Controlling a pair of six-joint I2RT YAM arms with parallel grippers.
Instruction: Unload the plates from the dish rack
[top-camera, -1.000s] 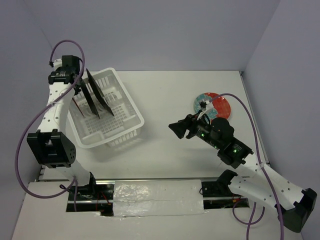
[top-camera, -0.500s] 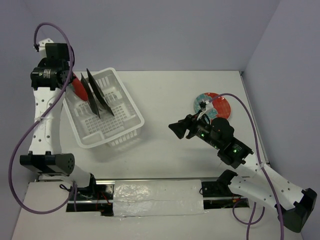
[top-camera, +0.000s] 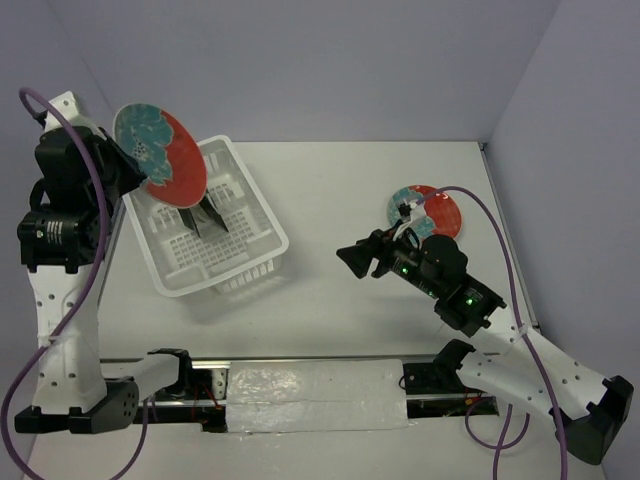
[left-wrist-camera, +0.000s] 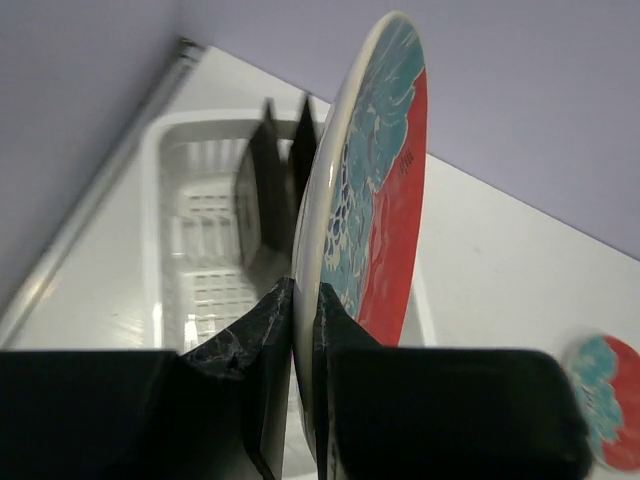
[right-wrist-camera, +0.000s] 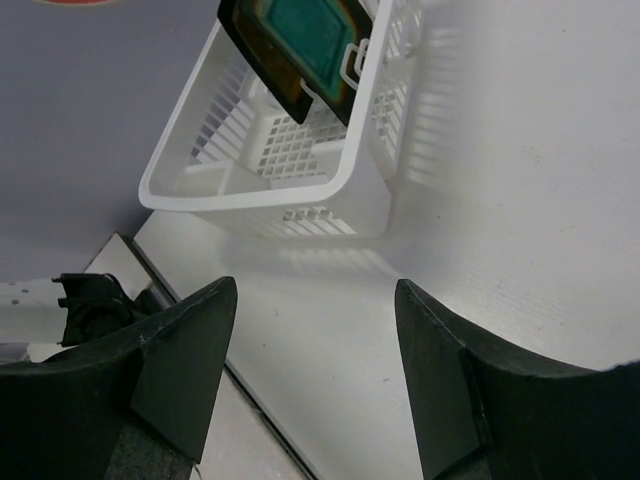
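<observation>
Glossy glazed round plate (left-wrist-camera: 385, 180), white perforated plastic dish rack (top-camera: 240, 272), matt table (top-camera: 350, 200).

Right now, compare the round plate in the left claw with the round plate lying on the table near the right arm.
Pose: the held plate is tilted on edge, its rim pinched in the left claw; the table plate lies flat. Place: the held plate hangs above the dish rack on the left; the table plate sits on the right, partly hidden by the right arm. Both are round, red with teal-and-white flowers.
</observation>
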